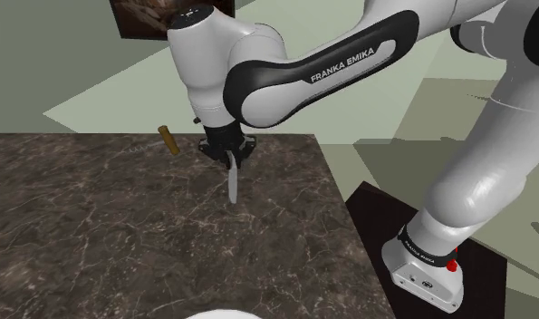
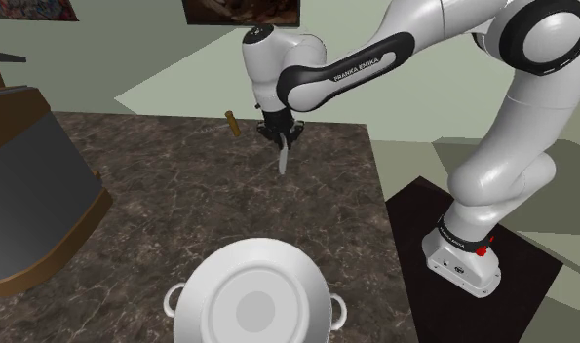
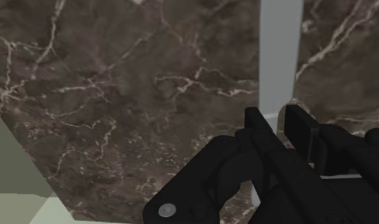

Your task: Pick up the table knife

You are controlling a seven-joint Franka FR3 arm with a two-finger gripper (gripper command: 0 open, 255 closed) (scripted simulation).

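Over to the shoulder view, and we've got the grey knife under the hand, seen against the dark marbled worktop, towards the far edge. From this angle we can't say whether the tip touches the stone. The wrist view settles the grip for us: the two black fingers are open around the knife, one on each side, and the flat grey strip runs straight out from between them over the marble. That same view gives us a corner of the worktop with pale floor beyond its edge. On the shoulder view's left of the hand we spot a small brown stub lying on the stone, near the knife but apart from it. Now the second exterior view, and here we get what the shoulder view catches as a white sliver at its bottom edge: a whole white pot with two side handles, sitting at the near end of the worktop, well apart from the knife. Its lid is on, so we can't tell what's in it. That view also brings in a dark brown sloping cabinet on its left, beside the worktop.
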